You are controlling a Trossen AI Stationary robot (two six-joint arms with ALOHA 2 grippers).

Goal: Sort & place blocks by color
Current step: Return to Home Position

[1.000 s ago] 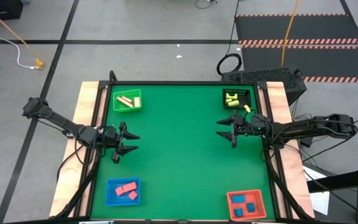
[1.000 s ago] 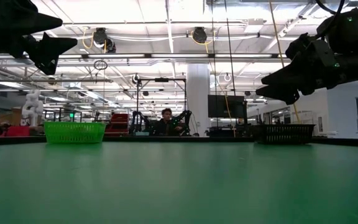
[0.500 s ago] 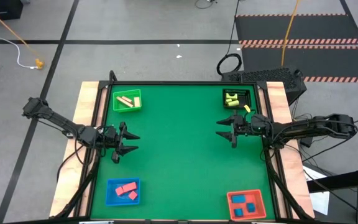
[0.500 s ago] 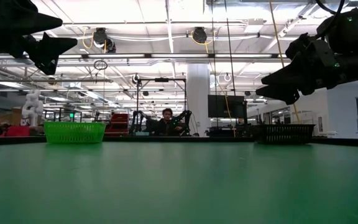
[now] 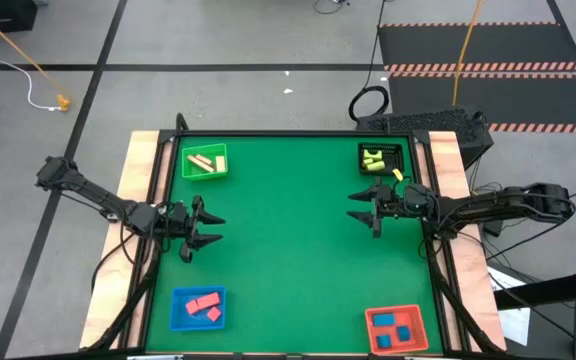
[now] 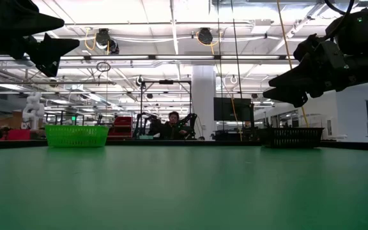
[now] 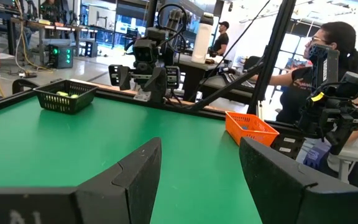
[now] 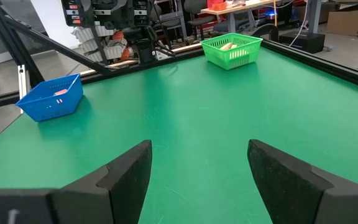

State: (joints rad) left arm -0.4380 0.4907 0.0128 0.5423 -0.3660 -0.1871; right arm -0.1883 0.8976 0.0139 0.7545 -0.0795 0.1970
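The blocks lie in four trays at the table's corners: cream pieces in the green tray (image 5: 205, 162), yellow ones in the black tray (image 5: 380, 158), pink ones in the blue tray (image 5: 198, 308), blue ones in the red tray (image 5: 395, 329). My left gripper (image 5: 204, 229) is open and empty above the table's left side. My right gripper (image 5: 360, 212) is open and empty above the right side. Both point toward the table's middle.
The green table top (image 5: 288, 250) between the grippers bears nothing. The trays also show in the wrist views: black (image 7: 65, 96) and red (image 7: 251, 128), green (image 8: 232, 48) and blue (image 8: 51, 98). People sit beyond the table's edge (image 7: 328, 68).
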